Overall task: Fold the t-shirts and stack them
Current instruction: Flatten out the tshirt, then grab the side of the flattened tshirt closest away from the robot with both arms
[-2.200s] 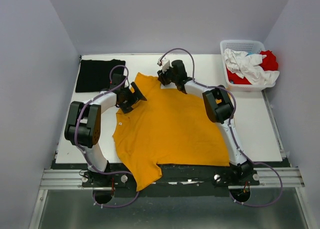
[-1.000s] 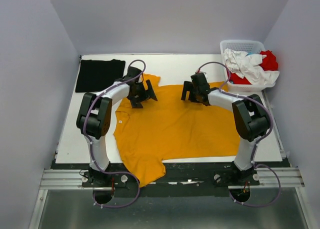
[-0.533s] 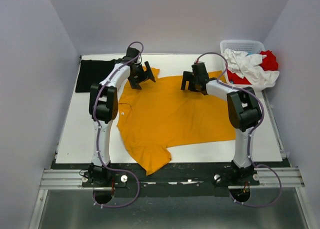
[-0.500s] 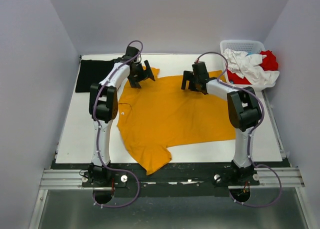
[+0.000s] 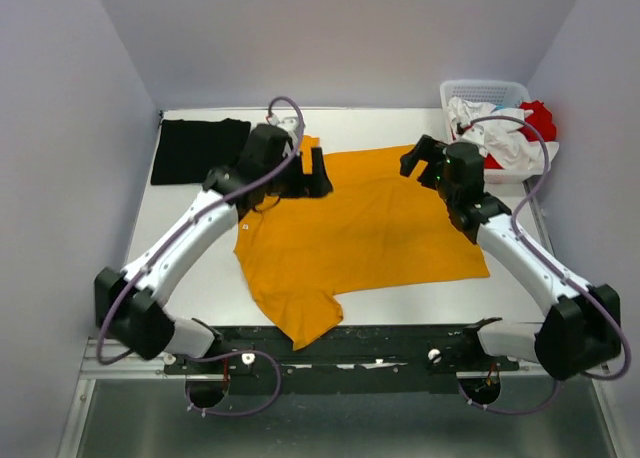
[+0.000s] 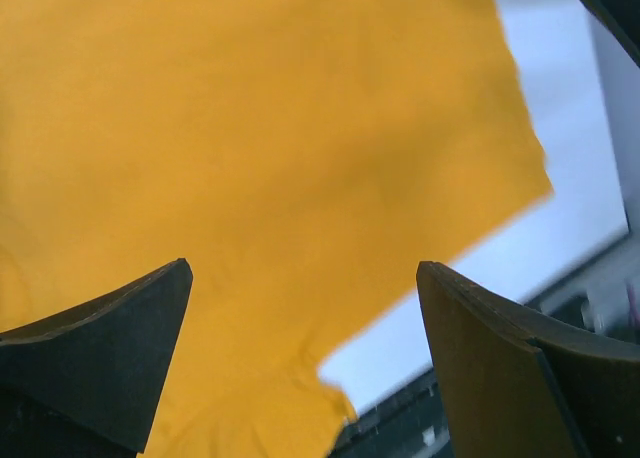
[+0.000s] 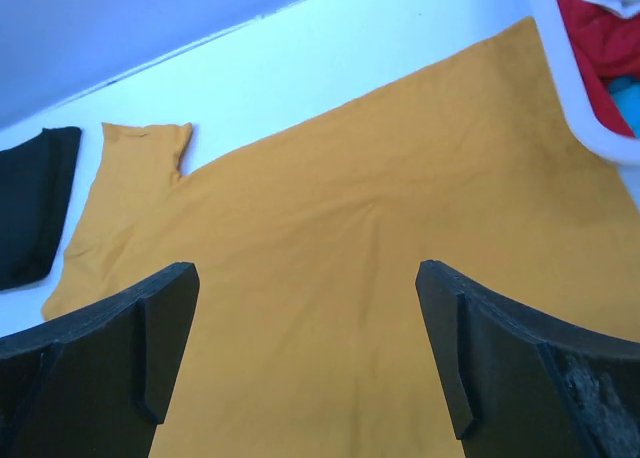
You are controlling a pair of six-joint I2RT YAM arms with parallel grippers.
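Observation:
The mustard orange-yellow t-shirt (image 5: 360,228) lies spread flat on the white table, one sleeve hanging over the near edge; it fills the left wrist view (image 6: 250,158) and right wrist view (image 7: 380,238). A folded black t-shirt (image 5: 198,148) lies at the far left corner and shows in the right wrist view (image 7: 30,203). White and red t-shirts (image 5: 500,133) sit in the basket. My left gripper (image 5: 318,176) is open and empty above the shirt's far left part. My right gripper (image 5: 415,160) is open and empty above its far right part.
The white lattice basket (image 5: 470,90) stands at the far right corner, its rim in the right wrist view (image 7: 590,128). The table's dark front rail (image 5: 400,338) runs along the near edge. Grey walls enclose the table.
The right gripper has let go of the yellow shirt's far edge, and both grippers have lifted and moved apart. The shirt now lies flat, shifted slightly right.

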